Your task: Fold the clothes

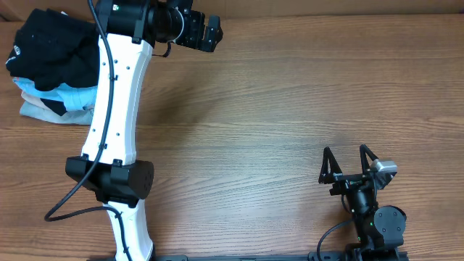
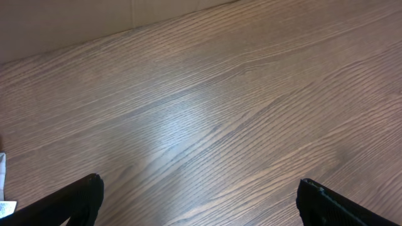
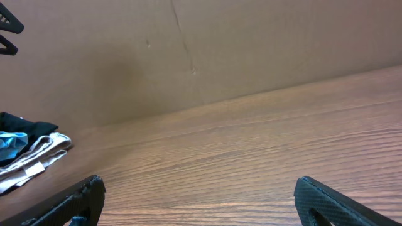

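Grippers: left gripper [image 2: 200, 184] and right gripper [image 1: 345, 154], both spread wide and grasping nothing, above the table [image 1: 275, 109]. Black shirt [image 1: 54, 51], crumpled at the table's far-left corner on top of a light blue tee [image 1: 71, 94] and beige garments [image 1: 36, 110]; judged light, limp and not slippery, best pinched at a free edge or shoulder seam. Collar, sleeves and hem are lost in the folds, and the left arm [image 1: 116, 94] covers the pile's right edge.

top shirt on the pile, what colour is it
The shirt is black; the overhead view shows it best.

Smooth wood-grain table [image 1: 290, 109]; soft black cloth shirt [image 1: 54, 43]
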`<state>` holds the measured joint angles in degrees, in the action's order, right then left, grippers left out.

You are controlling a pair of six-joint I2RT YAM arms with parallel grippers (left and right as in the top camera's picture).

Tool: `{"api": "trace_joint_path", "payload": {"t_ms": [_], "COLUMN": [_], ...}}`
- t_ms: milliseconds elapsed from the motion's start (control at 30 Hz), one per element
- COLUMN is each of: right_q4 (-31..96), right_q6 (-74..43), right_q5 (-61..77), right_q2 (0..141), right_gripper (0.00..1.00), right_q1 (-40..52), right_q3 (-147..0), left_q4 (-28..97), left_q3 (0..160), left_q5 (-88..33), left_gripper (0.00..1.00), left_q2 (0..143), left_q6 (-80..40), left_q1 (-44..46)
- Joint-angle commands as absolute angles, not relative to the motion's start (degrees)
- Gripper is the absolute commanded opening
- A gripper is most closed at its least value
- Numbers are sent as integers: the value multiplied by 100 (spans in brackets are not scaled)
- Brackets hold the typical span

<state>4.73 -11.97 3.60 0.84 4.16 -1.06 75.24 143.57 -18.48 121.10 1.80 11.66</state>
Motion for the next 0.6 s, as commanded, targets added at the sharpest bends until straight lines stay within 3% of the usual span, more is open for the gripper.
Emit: {"api": "trace_joint_path", "payload": {"t_ms": [0,400,567], "right_q4": [449,449,449], "right_q6": [-1203,-1203,-1203], "right_q5": [305,305,305], "right_q2": [16,16,16], "right_gripper": [100,100,100], "right_q1": [445,445,445], "right_q3": [-47,-47,-47], "left_q4": [7518,7625,6377], "left_q3": [14405,14346,12488], "left_q5": [-1907,-1446,-1243], "left_gripper": [100,100,100], "left_q2": [12132,11854,10484], "left_q6": [143,163,176], "left_q1": [1203,1219,1219]}}
